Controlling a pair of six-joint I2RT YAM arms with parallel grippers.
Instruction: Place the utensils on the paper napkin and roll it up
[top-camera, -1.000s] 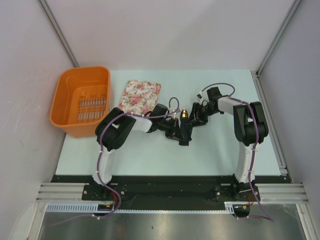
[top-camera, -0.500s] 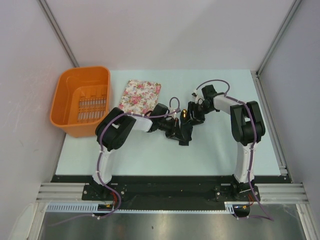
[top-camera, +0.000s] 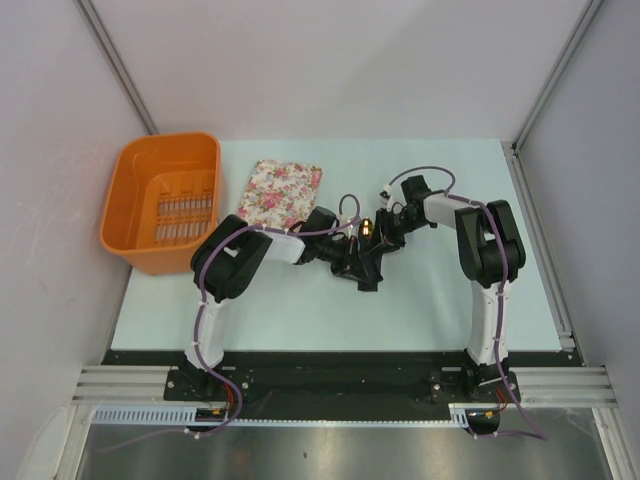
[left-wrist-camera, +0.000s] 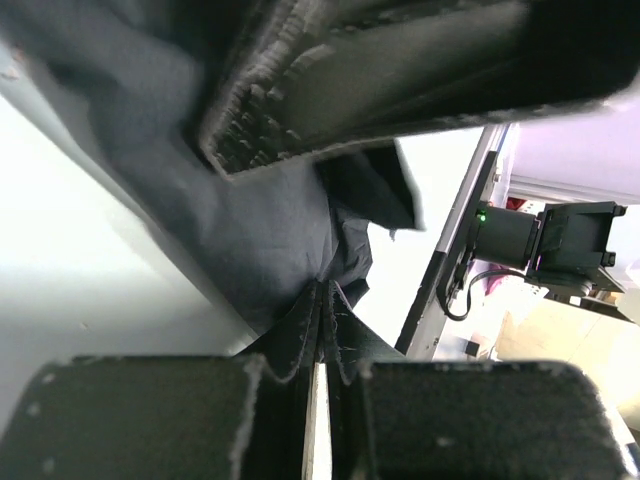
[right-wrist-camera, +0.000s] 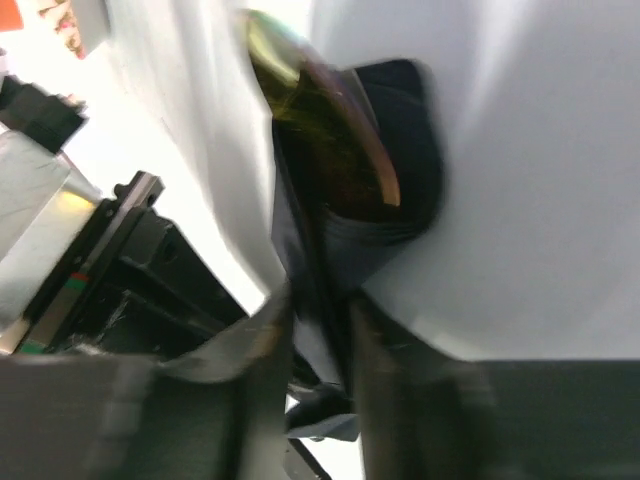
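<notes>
The black paper napkin (left-wrist-camera: 262, 228) is bunched round the spoon near the table's middle (top-camera: 366, 276). The spoon's gold head (top-camera: 367, 226) sticks out of the wrap, and it also shows in the right wrist view (right-wrist-camera: 322, 128); its handle is hidden inside. My left gripper (top-camera: 352, 258) is shut on a fold of the napkin (left-wrist-camera: 322, 318). My right gripper (top-camera: 383, 238) is closing on the napkin (right-wrist-camera: 405, 150) just below the spoon head. The two grippers are close together.
An orange basket (top-camera: 128, 225) stands at the left edge. A pink floral cloth (top-camera: 281, 190) lies behind my left arm. Grey walls enclose the table on three sides.
My right arm has moved left, toward my left gripper, and the spoon head has shifted a little left with it. My left arm has stayed put.
</notes>
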